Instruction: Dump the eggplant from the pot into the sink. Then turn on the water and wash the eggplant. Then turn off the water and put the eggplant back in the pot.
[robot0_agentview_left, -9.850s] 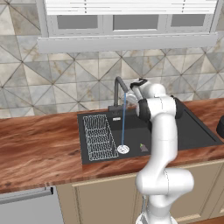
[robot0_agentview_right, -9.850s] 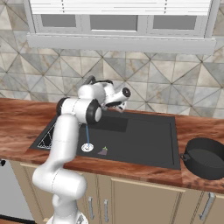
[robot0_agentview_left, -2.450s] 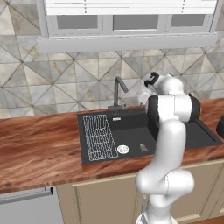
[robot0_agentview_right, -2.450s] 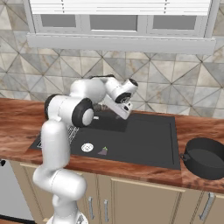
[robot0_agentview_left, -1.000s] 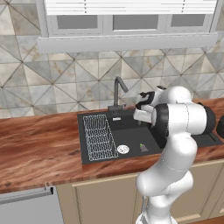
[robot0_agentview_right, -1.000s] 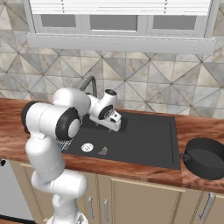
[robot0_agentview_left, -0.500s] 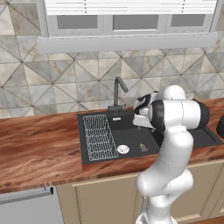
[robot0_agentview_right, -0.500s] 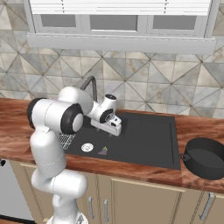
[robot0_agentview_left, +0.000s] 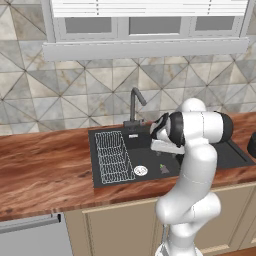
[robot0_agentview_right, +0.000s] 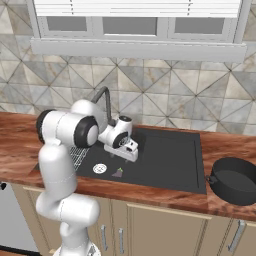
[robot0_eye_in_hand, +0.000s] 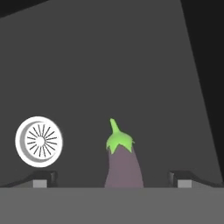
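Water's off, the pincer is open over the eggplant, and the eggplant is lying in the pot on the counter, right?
Not quite. The eggplant lies on the sink floor beside the white drain, as the hand view shows; the pot on the counter holds nothing. The rest stands: no stream runs, and the pincer is open over the eggplant.

Bare sink (robot0_eye_in_hand: 131, 65) floor around eggplant (robot0_eye_in_hand: 124, 164), drain (robot0_eye_in_hand: 39, 141) just beside.

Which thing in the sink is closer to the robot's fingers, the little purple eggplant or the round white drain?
The eggplant. In the hand view it sits right between the two open fingers, with its green tip pointing away. The white drain lies off to one side.
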